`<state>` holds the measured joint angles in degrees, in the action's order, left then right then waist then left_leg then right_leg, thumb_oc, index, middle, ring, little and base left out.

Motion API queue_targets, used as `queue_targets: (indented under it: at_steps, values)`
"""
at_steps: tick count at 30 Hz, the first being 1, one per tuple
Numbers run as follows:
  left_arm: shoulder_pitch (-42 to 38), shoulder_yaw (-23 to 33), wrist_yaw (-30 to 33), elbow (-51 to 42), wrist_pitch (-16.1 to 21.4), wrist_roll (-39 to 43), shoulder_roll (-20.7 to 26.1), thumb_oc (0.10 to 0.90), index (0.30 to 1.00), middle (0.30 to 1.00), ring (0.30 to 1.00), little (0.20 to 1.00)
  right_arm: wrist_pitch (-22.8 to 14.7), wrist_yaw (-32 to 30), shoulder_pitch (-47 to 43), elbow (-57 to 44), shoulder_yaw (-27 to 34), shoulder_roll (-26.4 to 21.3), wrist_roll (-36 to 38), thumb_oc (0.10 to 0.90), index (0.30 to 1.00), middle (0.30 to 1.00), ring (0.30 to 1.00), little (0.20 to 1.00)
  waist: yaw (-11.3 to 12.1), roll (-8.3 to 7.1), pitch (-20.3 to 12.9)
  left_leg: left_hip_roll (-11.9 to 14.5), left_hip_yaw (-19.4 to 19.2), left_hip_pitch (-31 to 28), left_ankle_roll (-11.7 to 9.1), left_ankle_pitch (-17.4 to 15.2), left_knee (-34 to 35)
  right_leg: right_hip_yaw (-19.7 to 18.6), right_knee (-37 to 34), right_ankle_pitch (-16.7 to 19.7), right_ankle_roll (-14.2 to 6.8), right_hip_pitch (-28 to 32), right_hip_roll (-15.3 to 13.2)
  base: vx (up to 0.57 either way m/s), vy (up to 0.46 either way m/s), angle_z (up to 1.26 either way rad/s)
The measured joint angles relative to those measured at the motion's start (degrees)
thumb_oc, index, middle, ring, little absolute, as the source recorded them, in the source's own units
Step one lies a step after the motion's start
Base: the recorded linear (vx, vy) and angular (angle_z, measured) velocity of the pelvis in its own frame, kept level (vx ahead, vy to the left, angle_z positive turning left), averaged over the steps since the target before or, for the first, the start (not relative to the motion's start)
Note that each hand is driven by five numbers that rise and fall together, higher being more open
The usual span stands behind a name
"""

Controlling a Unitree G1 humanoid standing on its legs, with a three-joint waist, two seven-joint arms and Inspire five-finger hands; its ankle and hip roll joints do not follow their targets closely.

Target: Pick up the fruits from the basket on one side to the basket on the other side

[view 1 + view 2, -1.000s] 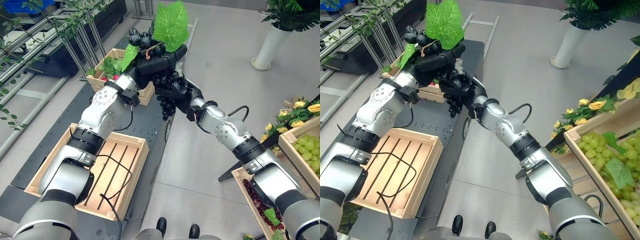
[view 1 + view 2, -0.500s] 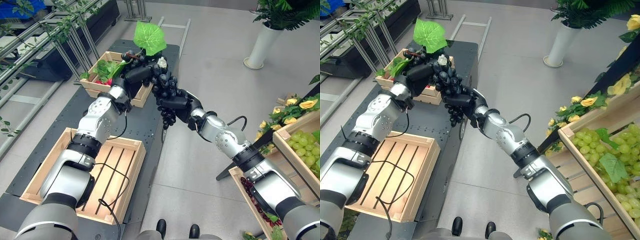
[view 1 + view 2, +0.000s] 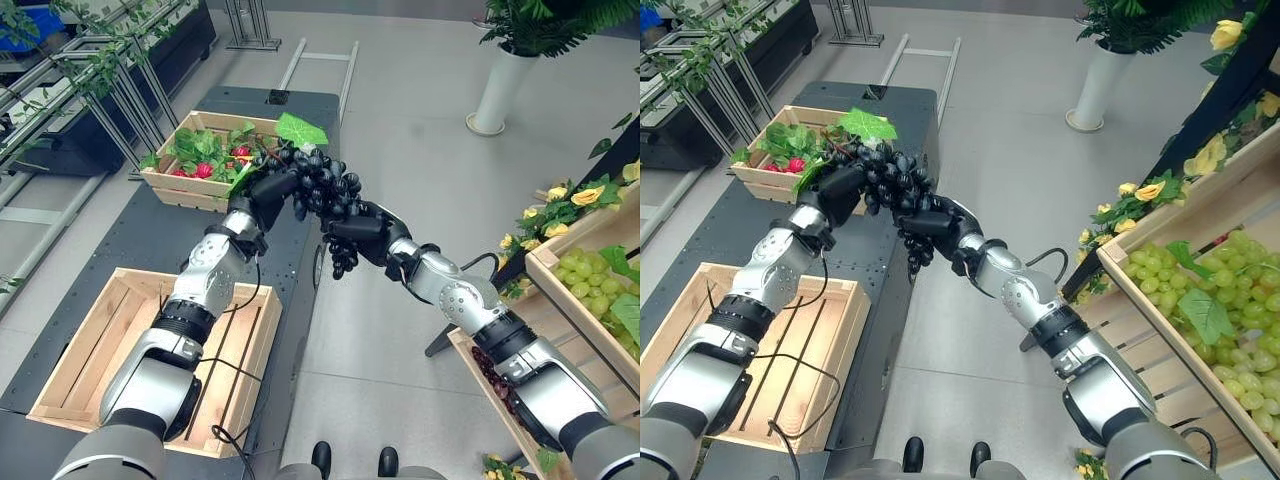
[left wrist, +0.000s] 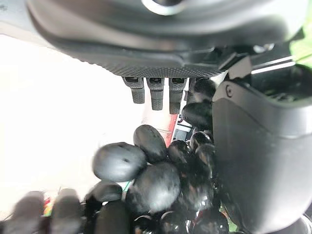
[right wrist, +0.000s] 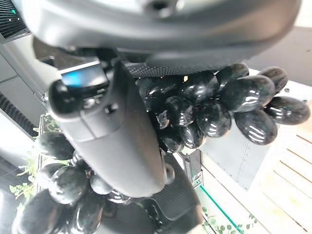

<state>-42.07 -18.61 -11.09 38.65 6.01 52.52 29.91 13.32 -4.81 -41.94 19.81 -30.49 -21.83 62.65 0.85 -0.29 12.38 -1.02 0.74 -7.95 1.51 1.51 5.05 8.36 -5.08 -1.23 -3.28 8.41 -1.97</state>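
Black grapes (image 3: 320,190) hang between both hands; left hand (image 3: 272,188) and right hand (image 3: 358,232) grip them.

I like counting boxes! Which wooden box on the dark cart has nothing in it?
The near wooden crate, under the left arm: just bare slats inside. The far crate holds green leaves and red fruit.

The grapes (image 5: 214,112) in my right hand (image 3: 362,232) are glossy black and smooth. My left hand (image 3: 272,188) is matt dark plastic. The crate (image 3: 70,355) below is pale bare wood; the platform (image 3: 150,240) looks matt dark metal.
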Motion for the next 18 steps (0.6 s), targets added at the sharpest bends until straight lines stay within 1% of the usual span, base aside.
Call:
queue_targets:
  at_steps: [3, 5, 6, 8, 9, 11, 12, 13, 14, 16, 17, 18]
  values:
    - [1.98, 0.16, -2.25, -0.02, 0.00, 0.06, -0.10, 0.800, 0.900, 0.900, 0.900, 0.900, 0.00, 0.07, 1.76, -0.02, 0.85, -0.20, -1.68, 0.400, 0.300, 0.300, 0.300, 0.300, 0.05, -0.01, 0.00, 0.03, -0.45, -0.13, 0.00, 0.00, 0.00, -0.37, 0.00, 0.17, -0.03, -0.03, 0.02, 0.00, 0.015, -0.05]
    - [3.71, 1.45, -4.39, -0.04, -0.02, 0.12, -0.11, 0.800, 0.900, 0.900, 0.900, 0.900, 0.00, 0.07, 2.48, -0.02, 1.09, -0.43, -3.24, 0.400, 0.300, 0.300, 0.300, 0.300, -0.03, -0.01, -0.01, 0.02, -0.90, -0.21, 0.00, 0.00, 0.01, -0.65, 0.00, 0.26, -0.06, -0.07, 0.00, 0.01, 0.025, -0.11]
    - [4.84, 2.20, -6.25, -0.08, -0.14, 1.26, -0.14, 0.800, 0.900, 0.900, 0.900, 0.900, 0.00, 0.13, 3.15, -0.10, 1.51, -0.69, -4.21, 0.400, 0.300, 0.300, 0.300, 0.300, -0.10, -0.03, -0.02, 0.02, -1.08, -0.25, 0.00, 0.00, 0.01, -1.02, 0.00, 0.36, -0.07, -0.17, 0.01, 0.01, 0.026, -0.12]
    - [8.43, 4.75, -12.26, -2.05, -1.55, 6.83, -1.00, 0.800, 0.900, 0.900, 0.900, 0.900, -0.02, 0.69, 6.30, -1.05, 4.75, -0.89, -6.26, 0.400, 0.300, 0.300, 0.300, 0.300, 0.03, -0.05, -0.03, 0.00, -1.35, -0.25, 0.00, 0.00, 0.02, -1.41, 0.00, 0.46, -0.12, -0.27, -0.01, 0.02, 0.031, -0.08]
    - [9.29, 5.37, -13.55, -2.63, -2.41, 8.26, -1.52, 0.800, 0.900, 0.900, 0.900, 0.900, -0.01, 0.75, 7.00, -1.05, 5.34, -1.01, -6.48, 0.400, 0.300, 0.300, 0.300, 0.300, 0.02, -0.08, -0.04, -0.01, -1.37, -0.25, 0.00, 0.00, 0.02, -1.44, 0.00, 0.50, -0.13, -0.29, -0.01, 0.02, 0.031, -0.04]
    - [13.79, 9.15, -18.29, -6.90, -5.30, 15.92, -5.39, 0.800, 0.900, 0.900, 0.900, 0.900, -0.04, 1.20, 9.97, -1.00, 7.74, -0.80, -8.44, 0.400, 0.300, 0.300, 0.300, 0.300, 0.09, -0.17, -0.10, -0.05, -1.73, -0.37, 0.01, -0.01, 0.03, -1.75, 0.00, 0.56, -0.19, -0.28, -0.06, 0.04, 0.028, -0.05]
    - [14.48, 9.62, -19.42, -7.47, -6.36, 18.11, -6.54, 0.800, 0.900, 0.900, 0.900, 0.900, -0.04, 1.21, 10.64, -0.90, 7.79, -0.97, -8.86, 0.400, 0.300, 0.300, 0.300, 0.300, 0.09, -0.26, -0.15, -0.03, -1.80, -0.39, 0.02, -0.01, 0.03, -1.77, 0.00, 0.61, -0.19, -0.31, -0.04, 0.04, 0.025, -0.09]
    - [16.62, 12.31, -20.72, -9.88, -8.44, 22.52, -10.03, 0.800, 0.900, 0.900, 0.900, 0.900, -0.04, 1.27, 12.11, -0.89, 8.10, -0.62, -9.64, 0.400, 0.300, 0.300, 0.300, 0.300, -0.01, -0.51, -0.30, -0.01, -2.24, -0.54, 0.02, -0.01, 0.03, -1.96, 0.00, 0.64, -0.18, -0.29, -0.03, 0.03, 0.014, -0.12]
    - [17.24, 12.97, -21.54, -10.50, -8.82, 24.78, -11.75, 0.800, 0.900, 0.900, 0.900, 0.900, -0.03, 1.27, 12.70, -0.88, 8.11, -0.43, -10.48, 0.400, 0.300, 0.300, 0.300, 0.300, 0.00, -0.61, -0.36, 0.02, -2.53, -0.65, 0.02, -0.02, 0.03, -2.17, 0.00, 0.70, -0.15, -0.26, 0.00, 0.04, 0.013, -0.15]
    - [19.84, 14.90, -22.93, -14.49, -9.31, 32.99, -18.10, 0.800, 0.900, 0.900, 0.900, 0.900, -0.04, 1.27, 15.02, -0.86, 8.70, 1.29, -11.88, 0.400, 0.300, 0.300, 0.300, 0.300, -0.08, -1.19, -0.71, 0.15, -2.91, -1.00, 0.05, -0.04, 0.04, -3.27, 0.00, 0.92, -0.08, -0.26, 0.20, 0.04, 0.008, -0.19]
    - [20.07, 14.63, -23.27, -15.17, -9.25, 34.73, -19.48, 0.800, 0.900, 0.900, 0.900, 0.900, -0.04, 1.27, 15.44, -0.86, 8.71, 1.70, -12.74, 0.400, 0.300, 0.300, 0.300, 0.300, -0.21, -1.33, -0.79, 0.19, -2.97, -1.06, 0.05, -0.05, 0.04, -3.36, 0.00, 1.00, -0.06, -0.29, 0.24, 0.02, 0.005, -0.15]
    - [20.86, 14.15, -23.46, -17.61, -8.56, 38.29, -21.56, 0.800, 0.900, 0.900, 0.900, 0.900, -0.04, 1.26, 16.33, -0.87, 9.02, 2.65, -13.39, 0.400, 0.300, 0.300, 0.300, 0.300, -0.78, -1.60, -0.95, 0.26, -3.06, -1.07, 0.06, -0.06, 0.04, -3.45, 0.00, 1.13, -0.03, -0.29, 0.33, 0.01, 0.004, -0.07]
